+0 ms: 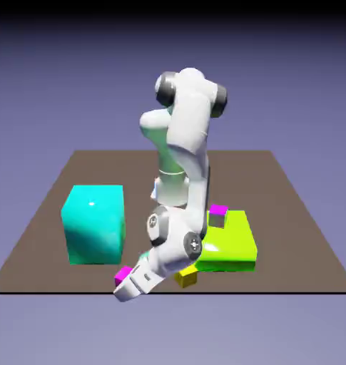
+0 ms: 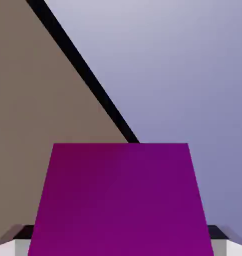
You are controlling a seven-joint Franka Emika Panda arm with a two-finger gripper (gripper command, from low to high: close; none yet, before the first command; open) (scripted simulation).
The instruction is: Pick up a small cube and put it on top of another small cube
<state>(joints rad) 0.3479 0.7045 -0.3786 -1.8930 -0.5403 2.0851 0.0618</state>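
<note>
A small magenta cube (image 2: pixel 121 200) fills the lower half of the hand view, set between my fingertips and hiding most of them. My gripper (image 1: pixel 125 284) is shut on it, low at the table's front edge and tilted; in the exterior view the magenta cube (image 1: pixel 123 273) shows at its tip. A small yellow cube (image 1: pixel 187 279) lies just to the exterior view's right of the hand, partly behind the wrist. Another small cube with a magenta top (image 1: pixel 217 214) sits on a flat lime block (image 1: pixel 232 246).
A large cyan cube (image 1: pixel 94 223) stands to the exterior view's left of the arm. The table's dark front edge (image 2: pixel 88 75) runs diagonally through the hand view, with brown tabletop (image 2: pixel 38 100) on one side and backdrop on the other.
</note>
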